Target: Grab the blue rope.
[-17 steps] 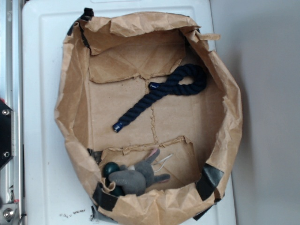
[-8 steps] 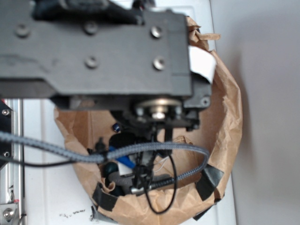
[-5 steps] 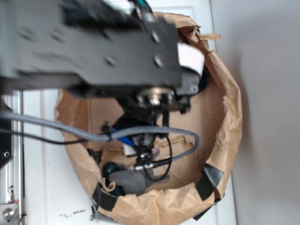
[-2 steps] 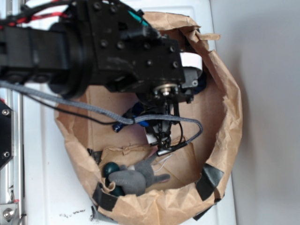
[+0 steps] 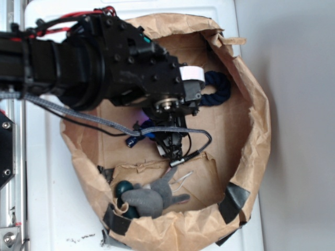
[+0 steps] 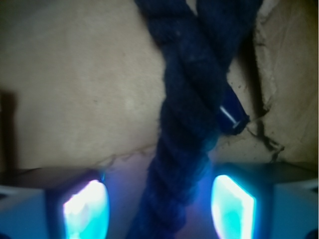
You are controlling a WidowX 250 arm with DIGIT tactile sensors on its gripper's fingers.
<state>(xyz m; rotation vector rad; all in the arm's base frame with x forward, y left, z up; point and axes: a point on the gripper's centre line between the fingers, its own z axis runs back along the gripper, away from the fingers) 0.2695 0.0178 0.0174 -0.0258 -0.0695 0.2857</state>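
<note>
Low over the frame's middle, the pincer has descended, open, its pads now straddling the blue rope, ready to close.

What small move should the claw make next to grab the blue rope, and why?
Probably close now. In the wrist view the blue rope runs straight between the two fingers of the open claw, with a gap on each side. The claw looks low enough, near the brown paper, though depth is hard to judge.
</note>
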